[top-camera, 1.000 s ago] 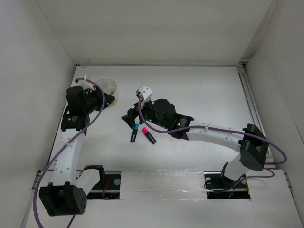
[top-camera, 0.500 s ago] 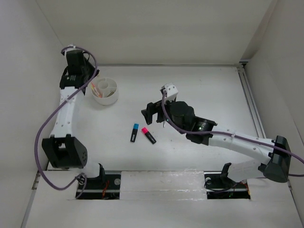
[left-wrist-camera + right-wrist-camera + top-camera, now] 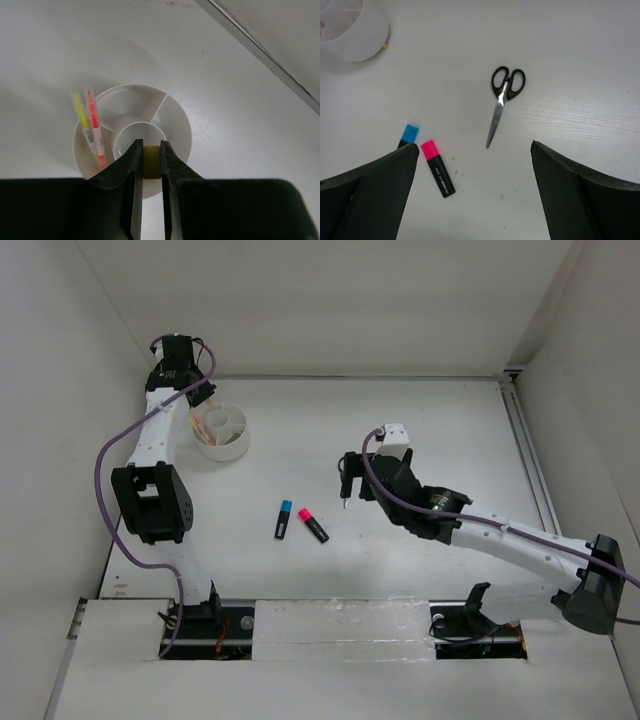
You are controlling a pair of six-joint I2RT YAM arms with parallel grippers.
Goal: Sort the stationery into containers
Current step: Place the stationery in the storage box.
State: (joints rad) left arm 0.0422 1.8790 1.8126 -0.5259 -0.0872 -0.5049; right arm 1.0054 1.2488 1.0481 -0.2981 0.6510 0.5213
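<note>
"Risk on the left?"

"The left gripper [image 3: 151, 152] pinches the tiny tan block [image 3: 151, 164] above the white bowl [image 3: 183, 122], seemingly over the centre cup's [image 3: 131, 137] rim. Released here, it may clip that rim and hop out."

"And the right?"

"The right gripper [image 3: 474, 150] hangs wide open over the scissors [image 3: 502, 100]. A skewed descent could nudge them aside."

Left gripper [image 3: 150, 150] clamped tight, right gripper [image 3: 473, 146] spread wide
</note>
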